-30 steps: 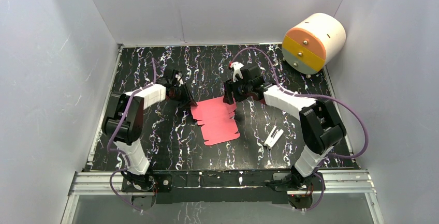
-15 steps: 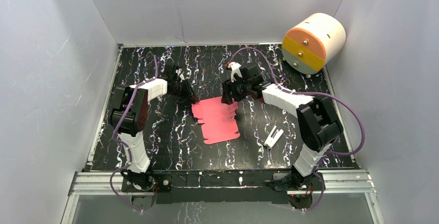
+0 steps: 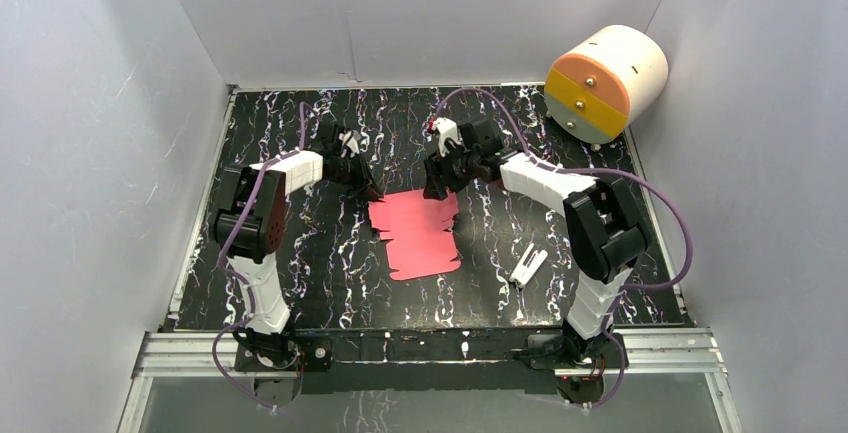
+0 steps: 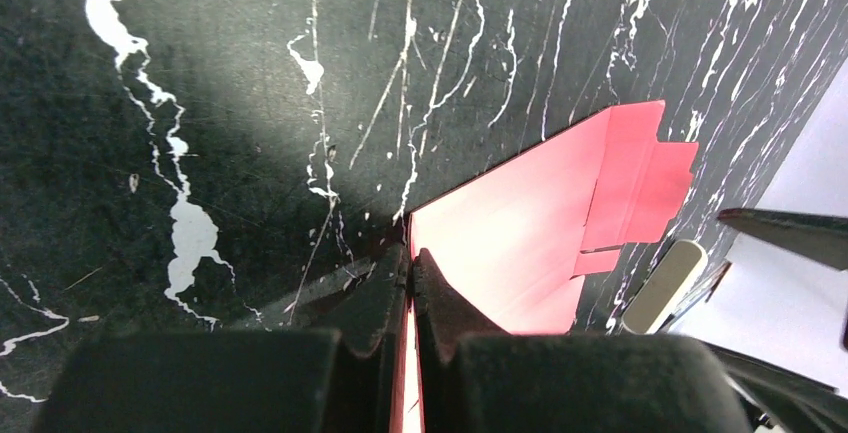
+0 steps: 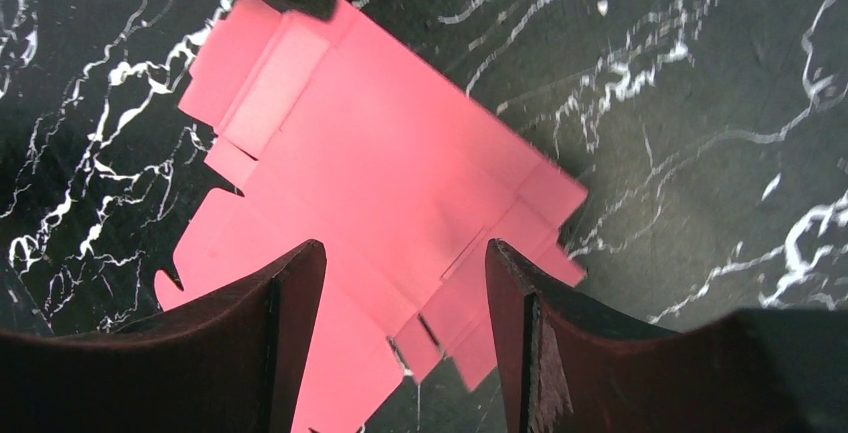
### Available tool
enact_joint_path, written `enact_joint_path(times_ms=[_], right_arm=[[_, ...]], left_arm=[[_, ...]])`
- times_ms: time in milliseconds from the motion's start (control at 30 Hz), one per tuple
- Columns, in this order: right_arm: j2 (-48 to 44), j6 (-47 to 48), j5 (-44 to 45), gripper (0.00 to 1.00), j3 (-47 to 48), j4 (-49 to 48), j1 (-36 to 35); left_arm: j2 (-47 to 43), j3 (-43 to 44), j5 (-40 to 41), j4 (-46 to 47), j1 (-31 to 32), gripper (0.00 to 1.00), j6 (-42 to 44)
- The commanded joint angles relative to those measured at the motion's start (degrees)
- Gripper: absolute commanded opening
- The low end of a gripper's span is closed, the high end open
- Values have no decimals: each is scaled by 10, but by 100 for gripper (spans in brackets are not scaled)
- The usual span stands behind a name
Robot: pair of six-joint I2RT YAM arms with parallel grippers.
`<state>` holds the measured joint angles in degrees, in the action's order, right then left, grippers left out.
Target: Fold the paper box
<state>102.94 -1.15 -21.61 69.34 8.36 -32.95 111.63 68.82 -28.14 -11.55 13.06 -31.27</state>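
The paper box is a flat pink-red notched sheet lying mid-table. It also shows in the left wrist view and the right wrist view. My left gripper is shut on the sheet's far left corner; the card runs between its fingertips. My right gripper is open above the sheet's far right edge, its two fingers spread over the notched tabs without touching them.
A small white clip-like piece lies right of the sheet. A big white-and-orange cylinder stands at the far right corner. White walls close the black marbled table on three sides.
My left arm has shifted only slightly while its gripper stays at the sheet's corner. My right gripper has shifted slightly left, over the sheet's edge.
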Motion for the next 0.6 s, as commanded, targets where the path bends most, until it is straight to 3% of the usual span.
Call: enact_joint_path(times_ms=[0, 567], right_arm=[[23, 68, -55, 68, 74, 40, 6], [127, 211, -193, 64, 221, 167, 27]], left_arm=[[-46, 12, -31, -7, -2, 0, 53], [-154, -26, -54, 16, 15, 0, 157]])
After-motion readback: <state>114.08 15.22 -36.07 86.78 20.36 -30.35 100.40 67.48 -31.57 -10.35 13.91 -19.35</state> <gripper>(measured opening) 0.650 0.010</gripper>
